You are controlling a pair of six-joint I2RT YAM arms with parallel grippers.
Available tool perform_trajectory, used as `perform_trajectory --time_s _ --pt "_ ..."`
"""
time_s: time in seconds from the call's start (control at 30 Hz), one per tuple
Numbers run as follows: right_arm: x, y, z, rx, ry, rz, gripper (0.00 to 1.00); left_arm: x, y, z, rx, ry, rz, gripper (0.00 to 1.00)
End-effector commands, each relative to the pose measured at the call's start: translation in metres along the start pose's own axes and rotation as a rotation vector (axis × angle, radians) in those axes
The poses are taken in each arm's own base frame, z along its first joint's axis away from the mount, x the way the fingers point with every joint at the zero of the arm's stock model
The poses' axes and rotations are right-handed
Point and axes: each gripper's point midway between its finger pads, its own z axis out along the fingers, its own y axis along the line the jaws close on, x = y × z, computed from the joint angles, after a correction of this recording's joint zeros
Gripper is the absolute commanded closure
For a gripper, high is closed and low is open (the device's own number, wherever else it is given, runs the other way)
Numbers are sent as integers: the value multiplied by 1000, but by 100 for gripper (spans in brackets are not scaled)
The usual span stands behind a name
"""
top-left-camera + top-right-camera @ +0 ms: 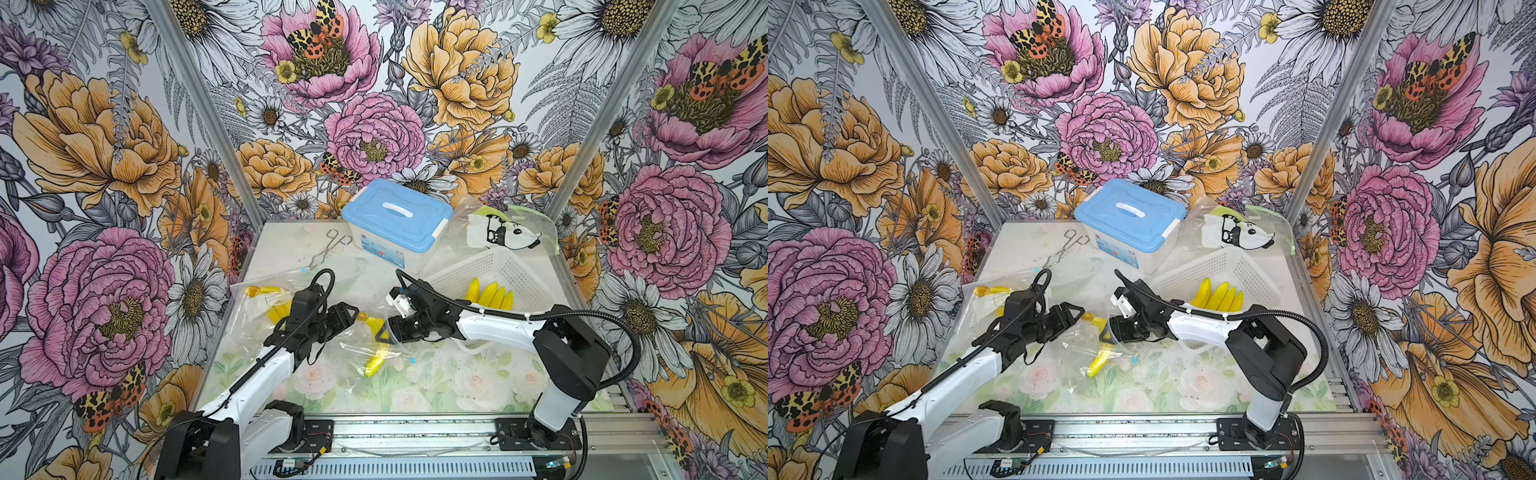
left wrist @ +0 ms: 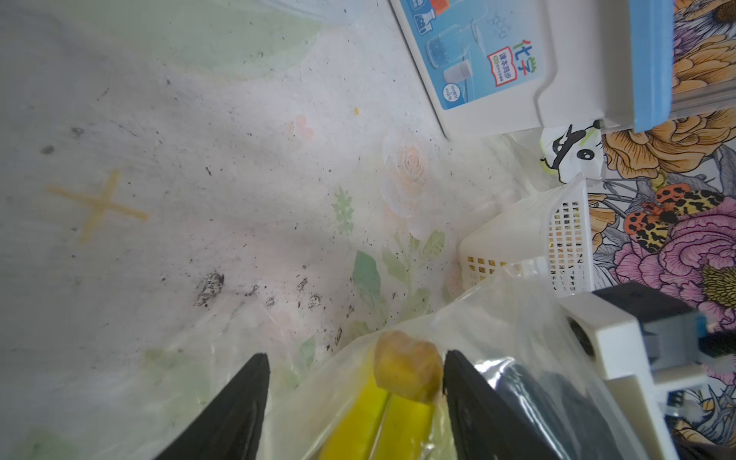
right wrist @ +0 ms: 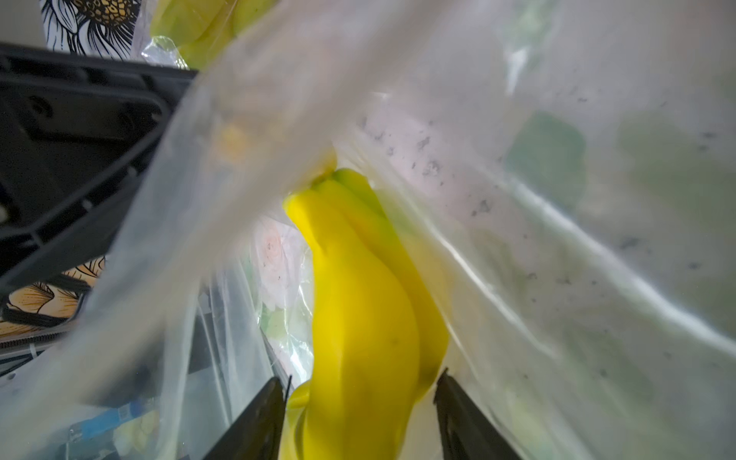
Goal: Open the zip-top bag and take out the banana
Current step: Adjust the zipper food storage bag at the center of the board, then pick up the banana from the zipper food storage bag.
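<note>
In both top views the bag point(image 1: 361, 347) lies crumpled mid-counter point(image 1: 436, 386), with the banana point(image 1: 376, 361) inside it, one end pointing toward the near edge. The left gripper point(image 1: 355, 311) and right gripper point(image 1: 386, 329) face each other across the bag's far part, close together, and film is bunched round the right one's tips. Behind the right arm a basket point(image 1: 513, 259) holds a yellow bunch point(image 1: 490, 296). A box point(image 1: 395, 216) with a blue lid stands at the back, and tongs point(image 1: 328, 247) lie just beside it.

In the left wrist view the left gripper point(image 2: 355, 354) has its jaws well apart. The banana's point(image 2: 406, 366) brown stub end sits between them under the film, against one finger point(image 2: 478, 410) and clear of the other. They have hold of nothing. The box point(image 2: 498, 59) and basket point(image 2: 517, 235) show beyond.

In the right wrist view the right gripper point(image 3: 360, 378) also has its jaws apart. The banana point(image 3: 366, 318) runs lengthwise between them and fills most of the gap. Bag point(image 3: 557, 239) film drapes all round, blurred. I cannot tell whether the jaws press the fruit or only flank it. The left gripper's point(image 3: 79, 159) black body shows past the film.
</note>
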Motion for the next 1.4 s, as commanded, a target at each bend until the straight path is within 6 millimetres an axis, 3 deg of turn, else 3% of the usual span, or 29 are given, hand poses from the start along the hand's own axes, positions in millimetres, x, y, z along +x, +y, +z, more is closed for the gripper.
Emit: perform_trajectory --time_s 0.0,0.17,0.23,0.6,0.73,1.2,1.37 --pt "-10 1 4 29 -10 -20 35 -7 -19 0 75 -22 55 32" --pt "-24 3 10 42 -18 -36 30 -3 -26 0 99 -8 65 34" --pt "-29 2 14 56 -16 -42 1 0 -26 0 101 -2 63 34" --pt "-39 -2 23 95 10 -112 1 4 -20 3 95 2 45 35" --pt "-38 -6 28 93 27 -97 23 2 -20 5 91 4 41 35" --pt "-55 -4 39 86 16 -88 46 -1 -22 12 94 13 34 36" --pt "-54 -7 34 88 15 -90 75 -11 -18 2 83 -11 28 34"
